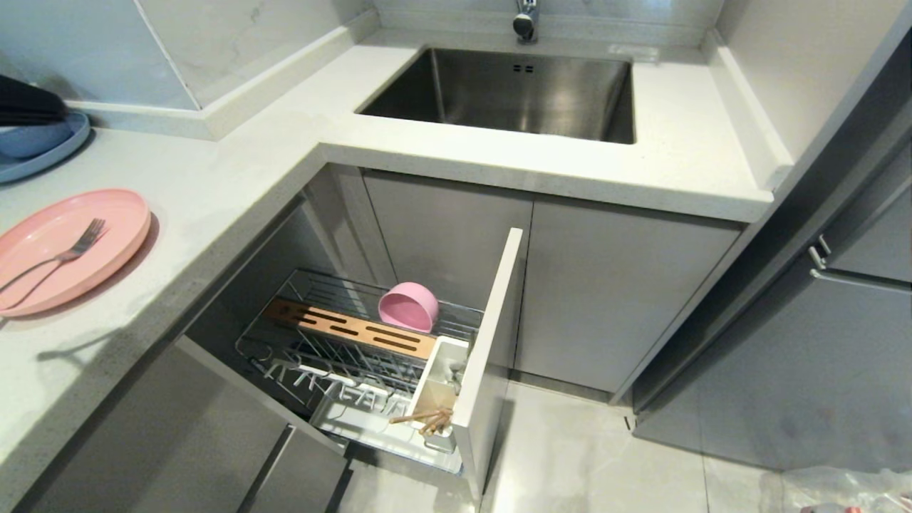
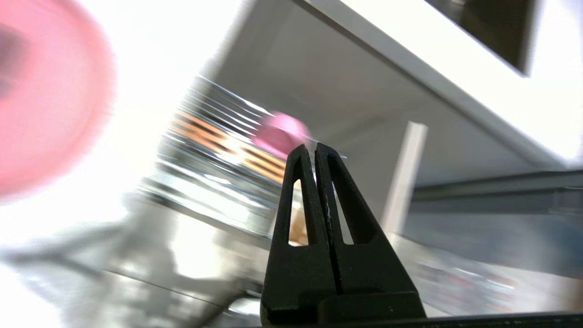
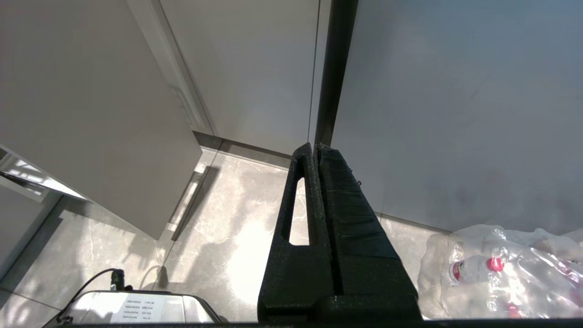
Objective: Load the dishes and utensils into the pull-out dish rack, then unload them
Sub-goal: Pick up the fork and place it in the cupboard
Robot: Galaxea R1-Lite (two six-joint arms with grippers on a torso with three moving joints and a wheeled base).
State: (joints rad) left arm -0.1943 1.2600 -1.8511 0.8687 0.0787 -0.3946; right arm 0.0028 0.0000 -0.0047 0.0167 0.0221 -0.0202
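Note:
The pull-out dish rack stands drawn out of the corner cabinet. A pink bowl rests on its side in the wire basket behind the slotted wooden strip. Wooden chopsticks stick out of the white utensil cup. On the counter at the left lies the pink plate with the grey fork on it. My left gripper is shut and empty, hovering near the counter and pointing toward the rack; the bowl shows blurred beyond its tips. My right gripper is shut, parked low over the floor.
A steel sink is set in the counter behind the rack. A blue plate with a bowl sits at the far left. The rack's grey front panel juts into the floor space. A bag of plastic bottles lies on the floor at the right.

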